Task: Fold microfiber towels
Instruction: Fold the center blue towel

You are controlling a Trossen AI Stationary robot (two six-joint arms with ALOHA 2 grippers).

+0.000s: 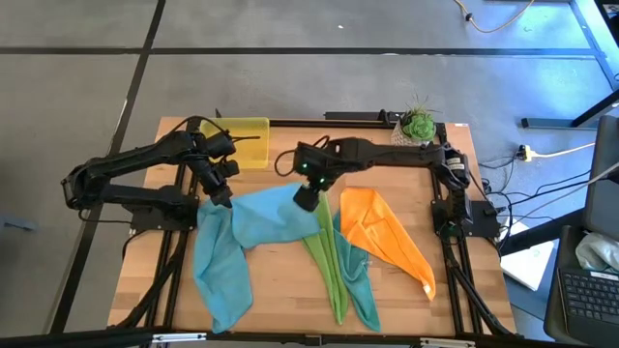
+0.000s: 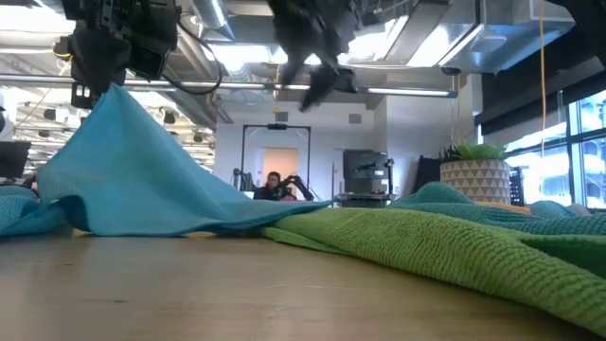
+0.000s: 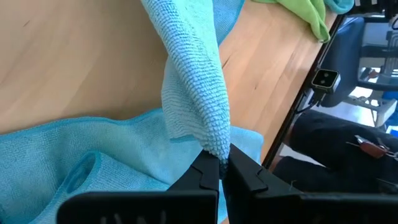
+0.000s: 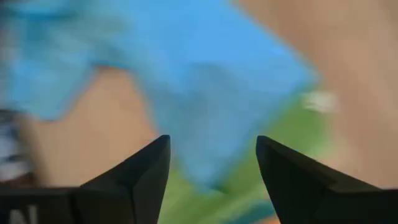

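The left gripper (image 1: 221, 198) is clamped on a corner of a light blue towel (image 1: 253, 217), lifting that corner off the table (image 1: 280, 300). In the left wrist view the fingers (image 3: 205, 174) are pressed together with the cloth pinched between them, and the towel (image 3: 193, 87) runs away from them in a taut ridge. In the low view the same towel (image 2: 142, 180) rises to a peak under the left gripper (image 2: 95, 90) and slopes down to the wood on both sides.

The right gripper (image 1: 308, 201) hangs over the far edge of this towel, near the middle of the table. Its fingers (image 4: 146, 174) stand wide apart with nothing between them; blue cloth lies blurred below them in the right wrist view.

A second light blue towel (image 1: 221, 275) lies crumpled toward the near left edge, touching the first. A lime green towel (image 1: 329, 266) lies in a long narrow strip down the middle, with a teal towel (image 1: 360, 280) just beside it and partly beneath. An orange towel (image 1: 387, 237) lies to the right, folded into a rough triangle.

A yellow tray (image 1: 247, 140) sits at the far left of the table and a small potted plant (image 1: 418, 124) at the far right corner.
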